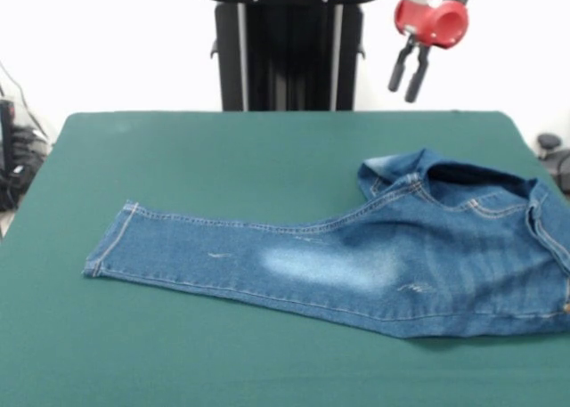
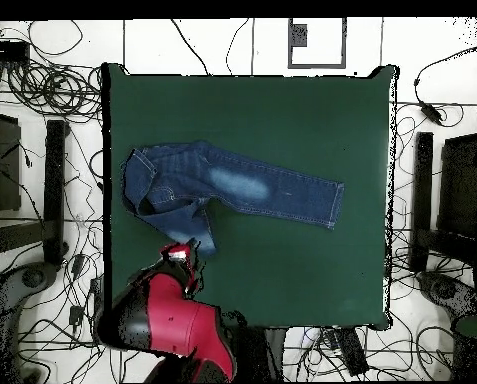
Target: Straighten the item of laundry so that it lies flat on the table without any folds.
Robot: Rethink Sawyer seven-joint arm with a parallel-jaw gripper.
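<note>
The item of laundry, a pair of blue jeans point(image 1: 383, 256) with a faded pale patch, lies across most of the green table's width. One leg stretches out flat to the left. The waist end is bunched, with a flap folded over at the top. In the overhead view the jeans point(image 2: 232, 185) show a second part folded down toward the table's point(image 2: 282, 270) near edge. My gripper point(image 1: 403, 90) hangs high above the far table edge, behind the jeans, fingers slightly apart and holding nothing. Overhead, the gripper point(image 2: 180, 254) sits just beside that folded part.
The jeans' right end reaches close to the table's right edge in the front view. The black pedestal point(image 1: 289, 51) stands behind the table. Cables point(image 2: 52, 80) and dark equipment point(image 2: 452, 200) lie on the floor around it.
</note>
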